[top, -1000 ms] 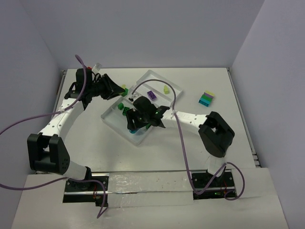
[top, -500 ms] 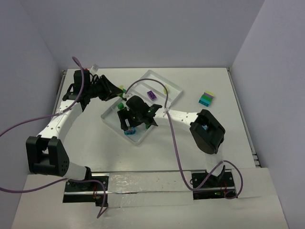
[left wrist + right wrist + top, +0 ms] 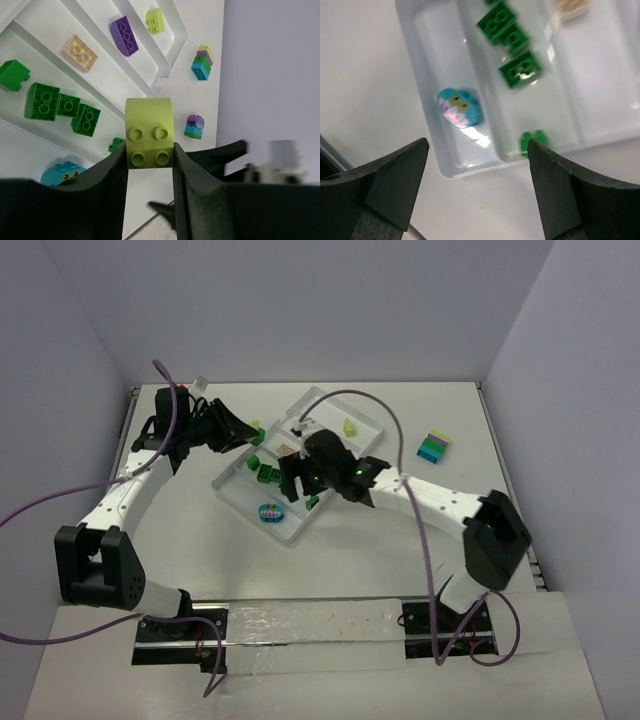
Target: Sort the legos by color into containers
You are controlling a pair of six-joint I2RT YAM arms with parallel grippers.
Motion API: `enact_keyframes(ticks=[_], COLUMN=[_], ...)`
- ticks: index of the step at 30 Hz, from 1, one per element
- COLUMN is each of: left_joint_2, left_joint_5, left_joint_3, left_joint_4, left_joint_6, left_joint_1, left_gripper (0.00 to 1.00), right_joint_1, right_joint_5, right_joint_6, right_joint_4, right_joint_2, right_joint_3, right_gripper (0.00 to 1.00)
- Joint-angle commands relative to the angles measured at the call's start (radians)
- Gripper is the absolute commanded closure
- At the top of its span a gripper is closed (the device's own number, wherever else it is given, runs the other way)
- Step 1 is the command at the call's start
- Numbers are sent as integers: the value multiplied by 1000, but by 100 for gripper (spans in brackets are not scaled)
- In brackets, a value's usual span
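left fingers (image 3: 149, 148) pinch a yellow-green brick (image 3: 149, 122), studs facing the wrist camera. its long axis runs 6 to 12 o'clock, rounded end at 12. its match, a loose yellow-green brick (image 3: 155, 20), lies at 12 o'clock in the tray's (image 3: 45, 30) farthest lane, so that carry looks like the left arm's. right fingers (image 3: 476, 147) hang spread and empty above the green bricks' lane.

left tool (image 3: 149, 165) gripping yellow-green brick (image 3: 148, 132), above tray (image 3: 170, 75), green bricks (image 3: 62, 107)
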Motion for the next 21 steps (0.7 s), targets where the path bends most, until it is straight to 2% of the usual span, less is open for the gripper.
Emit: enact_keyframes(ticks=[1, 4, 8, 12, 21], left_joint_2=[2, 30, 73, 87, 100], left_joint_5=[68, 146, 171, 217, 203], left_joint_3=[4, -4, 21, 1, 14], left_joint_4=[29, 56, 31, 93, 66], left_joint_6=[25, 37, 67, 26, 38], left_joint_1=[-15, -40, -106, -121, -157], left_gripper=[100, 100, 100, 100, 100], right_joint_1=[-61, -96, -114, -116, -112], right_joint_5=[28, -6, -16, -50, -172], right_joint_6=[-126, -168, -206, -222, -218], right_joint_4=[55, 37, 39, 23, 70], right_joint_2=[-130, -175, -202, -169, -65], right_joint_3=[-57, -74, -78, -56, 31], right_gripper=[14, 16, 18, 19, 20])
